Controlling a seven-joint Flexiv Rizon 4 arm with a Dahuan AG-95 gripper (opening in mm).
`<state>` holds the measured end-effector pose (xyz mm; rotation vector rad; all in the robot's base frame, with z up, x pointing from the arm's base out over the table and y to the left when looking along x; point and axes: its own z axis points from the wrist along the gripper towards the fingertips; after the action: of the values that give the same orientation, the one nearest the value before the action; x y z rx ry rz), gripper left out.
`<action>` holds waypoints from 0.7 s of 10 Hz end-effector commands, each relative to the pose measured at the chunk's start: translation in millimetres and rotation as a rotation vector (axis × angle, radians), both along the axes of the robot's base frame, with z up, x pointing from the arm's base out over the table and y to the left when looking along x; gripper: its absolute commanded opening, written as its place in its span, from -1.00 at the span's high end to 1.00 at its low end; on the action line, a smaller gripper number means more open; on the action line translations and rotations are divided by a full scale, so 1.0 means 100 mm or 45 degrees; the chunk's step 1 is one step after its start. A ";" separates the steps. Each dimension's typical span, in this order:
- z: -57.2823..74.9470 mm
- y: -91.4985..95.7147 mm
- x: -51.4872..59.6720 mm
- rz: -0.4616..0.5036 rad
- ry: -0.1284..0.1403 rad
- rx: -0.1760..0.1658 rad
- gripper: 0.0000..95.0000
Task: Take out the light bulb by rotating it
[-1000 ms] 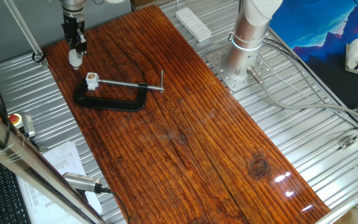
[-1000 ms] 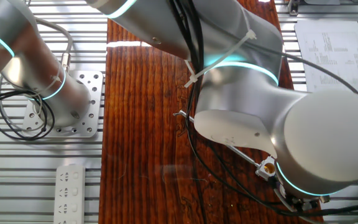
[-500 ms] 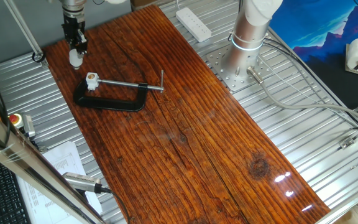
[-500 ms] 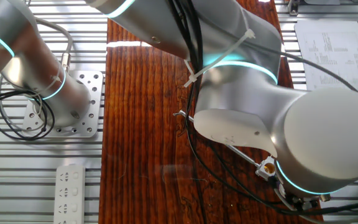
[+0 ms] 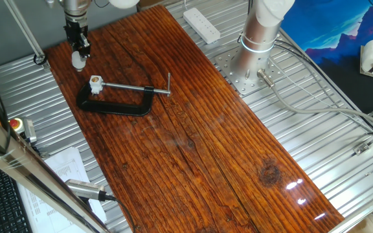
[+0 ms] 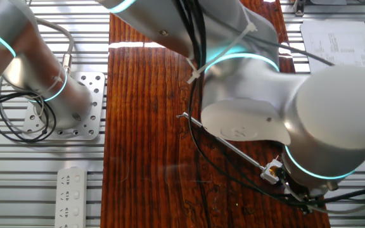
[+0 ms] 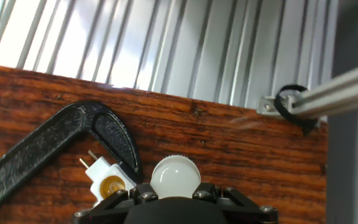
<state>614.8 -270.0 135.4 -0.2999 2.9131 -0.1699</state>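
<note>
My gripper [image 5: 78,53] is shut on the light bulb [image 5: 78,60], a small frosted white bulb held above the far left of the wooden board. In the hand view the bulb's round top [image 7: 174,176] shows between my black fingers [image 7: 135,196]. The white socket stub with a brownish top [image 5: 96,83] sits on the end of the black C-clamp [image 5: 115,104], below and to the right of the bulb and apart from it. The socket also shows in the hand view [image 7: 111,184] and in the other fixed view [image 6: 272,171].
The clamp's steel screw rod [image 5: 135,87] points right. A white power strip [image 5: 201,24] lies at the far edge by the arm's base [image 5: 258,39]. An aluminium frame bar [image 7: 328,93] with a black tie runs near the board's corner. Papers [image 5: 67,169] lie at the left.
My gripper has stayed at the same height with the bulb in it, away from the socket. In the other fixed view the arm has shifted and shows more of the rod.
</note>
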 end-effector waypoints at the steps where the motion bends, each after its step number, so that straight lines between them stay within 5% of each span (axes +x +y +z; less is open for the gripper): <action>1: -0.03 -0.03 0.02 -0.091 -0.138 0.097 1.00; 4: -0.11 -0.03 0.10 -0.086 -0.250 0.095 1.00; 7: -0.14 -0.09 0.22 -0.104 -0.303 0.105 1.00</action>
<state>631.1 -278.3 123.0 -0.1216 2.7019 -0.0947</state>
